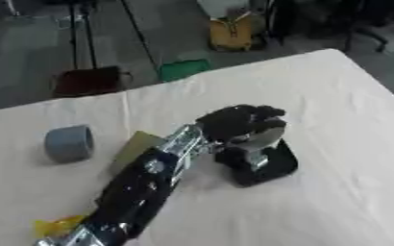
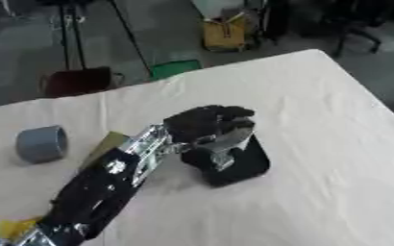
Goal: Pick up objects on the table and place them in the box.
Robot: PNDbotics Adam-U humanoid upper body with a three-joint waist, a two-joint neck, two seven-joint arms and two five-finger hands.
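- Your left hand (image 1: 238, 122) is over the black box (image 1: 264, 166), fingers stretched out open. Read it as open, not gripping; I can't tell if anything is already resting inside.
- The arm comes in low from the bottom left, probably so the wrist clears the box's near wall.
- Right hand isn't in either view.
- Left on the table (image 1: 343, 110): a grey tape roll (image 1: 69, 143) standing on edge, well apart to the left; a flat olive piece (image 1: 137, 149) partly under your forearm; something yellow (image 1: 57, 226) by the bottom-left corner.
- The box sits mid-table, well clear of the edges. Wide bare cloth to its right and beyond it.
- My guess: lift straight up from here. A sideways pull could drag the box, and your forearm is close over the olive piece.
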